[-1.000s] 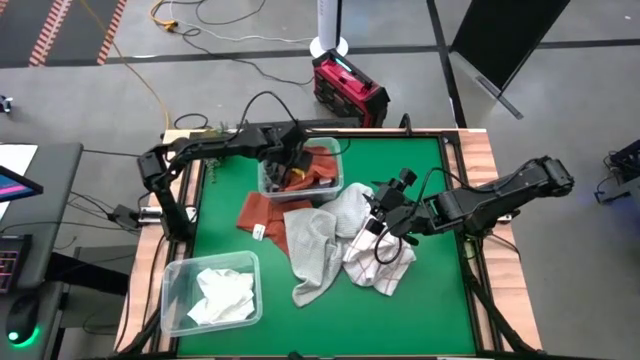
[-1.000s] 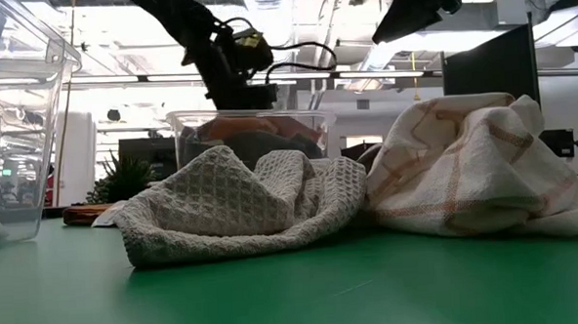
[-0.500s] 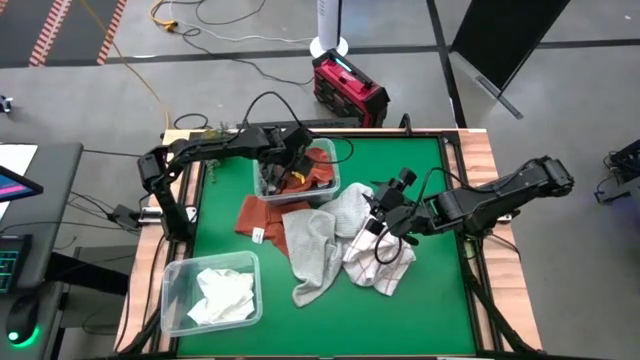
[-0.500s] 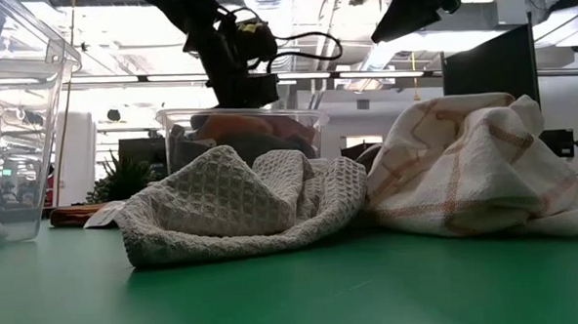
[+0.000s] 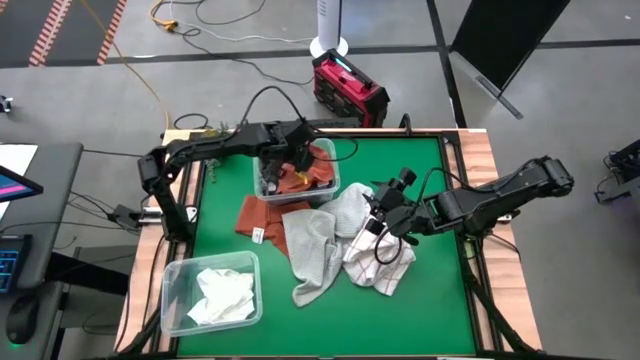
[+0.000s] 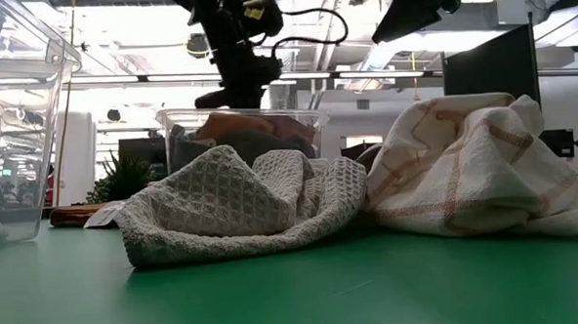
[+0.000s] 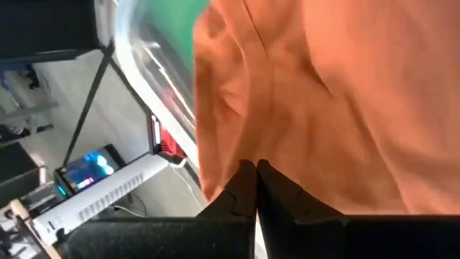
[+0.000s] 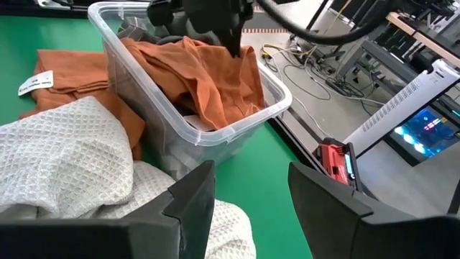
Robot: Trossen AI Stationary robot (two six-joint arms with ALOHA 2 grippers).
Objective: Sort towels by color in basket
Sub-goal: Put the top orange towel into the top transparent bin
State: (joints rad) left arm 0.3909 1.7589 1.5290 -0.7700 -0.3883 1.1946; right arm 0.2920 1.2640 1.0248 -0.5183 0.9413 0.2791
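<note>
The left end effector (image 5: 296, 163) hangs just above the clear bin (image 5: 266, 186) at the far side of the desk (image 5: 430, 300), its fingers pressed fully together with the edge of a rust orange towel between them. From the left wrist view, the closed tips sit right against the rust orange towel (image 7: 323, 108) heaped inside that bin; the cloth looks gripped, so the arm seems to be lifting it. A dark grey towel (image 8: 140, 32) lies in the same bin, under the orange one.

Taking that bin as the landmark: a second rust orange towel (image 5: 262, 214) lies flat on the desk just beside its near wall, still unsorted. Next to that cloth, further from the bin, a light grey waffle towel (image 5: 312, 250) is crumpled, touching a white towel with red grid lines (image 5: 385, 265).

The right end effector (image 5: 383, 222) hovers over this pile, fingers about half open and holding nothing, probably waiting until the left arm clears the bin. Well apart from the landmark, at the desk's near-left corner, a second clear bin (image 5: 176, 290) holds a plain white towel (image 5: 222, 294), which suggests light cloths go there.
</note>
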